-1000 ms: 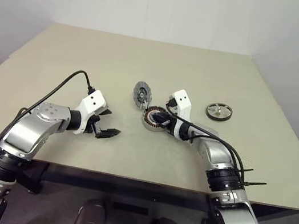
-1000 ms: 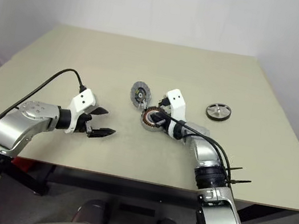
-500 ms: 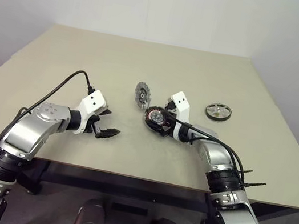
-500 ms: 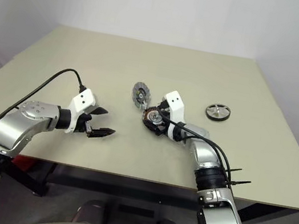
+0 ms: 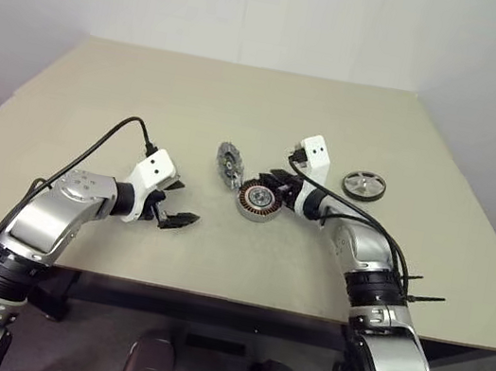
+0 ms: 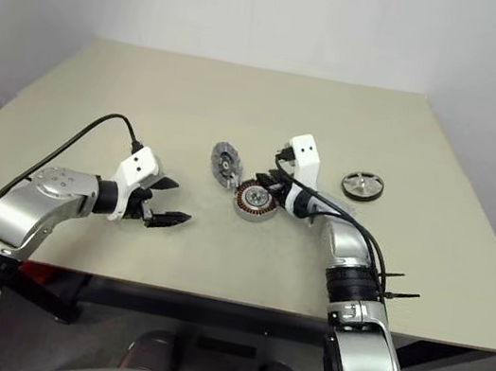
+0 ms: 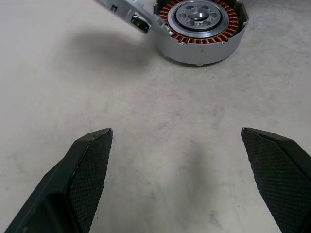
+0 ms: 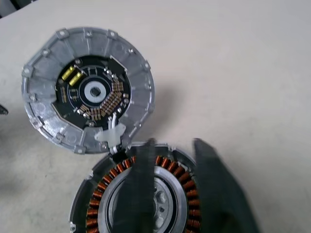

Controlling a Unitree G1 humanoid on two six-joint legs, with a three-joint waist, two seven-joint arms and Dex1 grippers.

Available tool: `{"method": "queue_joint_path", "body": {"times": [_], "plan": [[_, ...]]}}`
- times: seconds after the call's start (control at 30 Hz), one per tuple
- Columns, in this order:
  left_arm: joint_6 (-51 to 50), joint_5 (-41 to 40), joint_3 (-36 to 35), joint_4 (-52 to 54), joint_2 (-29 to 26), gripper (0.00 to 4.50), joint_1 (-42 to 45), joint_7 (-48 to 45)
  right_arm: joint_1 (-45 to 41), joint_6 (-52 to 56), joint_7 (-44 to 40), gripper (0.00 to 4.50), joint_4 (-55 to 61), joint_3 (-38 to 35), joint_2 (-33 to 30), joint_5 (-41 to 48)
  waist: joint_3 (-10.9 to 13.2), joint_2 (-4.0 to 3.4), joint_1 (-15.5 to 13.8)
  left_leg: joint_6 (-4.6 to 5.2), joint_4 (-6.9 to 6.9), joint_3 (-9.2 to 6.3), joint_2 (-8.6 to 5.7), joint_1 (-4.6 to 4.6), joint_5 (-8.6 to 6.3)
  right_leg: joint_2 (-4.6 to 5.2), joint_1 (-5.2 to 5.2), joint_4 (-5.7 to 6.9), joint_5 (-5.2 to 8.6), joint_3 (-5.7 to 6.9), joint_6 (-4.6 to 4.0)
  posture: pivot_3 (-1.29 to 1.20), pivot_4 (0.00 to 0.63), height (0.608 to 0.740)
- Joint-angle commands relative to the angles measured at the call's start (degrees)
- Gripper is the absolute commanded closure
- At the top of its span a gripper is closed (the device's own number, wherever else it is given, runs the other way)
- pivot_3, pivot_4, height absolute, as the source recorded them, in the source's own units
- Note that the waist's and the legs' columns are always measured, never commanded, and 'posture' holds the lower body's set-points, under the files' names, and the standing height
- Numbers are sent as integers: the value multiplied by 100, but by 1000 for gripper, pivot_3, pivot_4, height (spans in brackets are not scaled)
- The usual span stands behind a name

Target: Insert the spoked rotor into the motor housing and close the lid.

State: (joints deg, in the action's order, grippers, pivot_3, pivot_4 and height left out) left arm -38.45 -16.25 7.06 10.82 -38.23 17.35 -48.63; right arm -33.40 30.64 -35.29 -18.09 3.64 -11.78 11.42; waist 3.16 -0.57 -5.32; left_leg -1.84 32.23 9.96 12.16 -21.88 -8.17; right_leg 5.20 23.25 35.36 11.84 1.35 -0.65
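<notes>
**Rotor apart from the cup, lid leaning beside it**

The spoked rotor point(image 8: 99, 199) lay to the right of the motor housing point(image 7: 194, 51), near the middle of the desk point(image 5: 244, 98), a little toward its right edge. The lid point(image 8: 87, 92) leaned tilted against the housing's rim on the side toward the far edge. Pale wires seemed to tie it to the housing.

The left gripper point(image 5: 179, 204) hovered well apart from these, nearer the front edge, with its claw spread wide and nothing in it. The right gripper point(image 5: 277, 183) hung just over the housing; whether its claw was apart or together could not be told.

The lid looked like stiff, light metal, but its exposed face carried small circuit parts and fine leads. Probably the ribbed grey outer rim was the safe place to pinch, clear of the board and the wire joint. The copper windings looked easy to nick and best left untouched. The smooth housing wall could slide on the desk, so bracing it with the other claw might have helped.
</notes>
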Motion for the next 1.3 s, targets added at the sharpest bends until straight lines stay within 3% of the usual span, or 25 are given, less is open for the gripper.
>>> {"method": "queue_joint_path", "body": {"times": [0.03,0.33,0.6,1.3], "plan": [[107,29,-79,62,-44,0,15,22,86,45,-255,4148,412,219,-75,39,0,0,0,0,-1,0,0,-1,0,0,0,-2,0,0,-1,0,0,740],[114,34,-82,34,-46,0,17,36,211,138,-364,4148,659,361,-196,52,0,0,0,-4,4,0,1,3,3,0,-4,-4,19,0,31,0,0,740],[134,41,-90,25,-42,0,16,53,364,183,-227,4148,214,536,-132,-167,-1,1,0,-5,3,0,1,6,3,0,-7,-4,18,0,30,0,0,740],[160,38,-63,-20,-49,0,41,5,212,301,-171,4148,863,256,-144,102,-1,2,-2,-5,1,0,2,15,2,0,-15,-3,18,0,30,0,0,740]]}}
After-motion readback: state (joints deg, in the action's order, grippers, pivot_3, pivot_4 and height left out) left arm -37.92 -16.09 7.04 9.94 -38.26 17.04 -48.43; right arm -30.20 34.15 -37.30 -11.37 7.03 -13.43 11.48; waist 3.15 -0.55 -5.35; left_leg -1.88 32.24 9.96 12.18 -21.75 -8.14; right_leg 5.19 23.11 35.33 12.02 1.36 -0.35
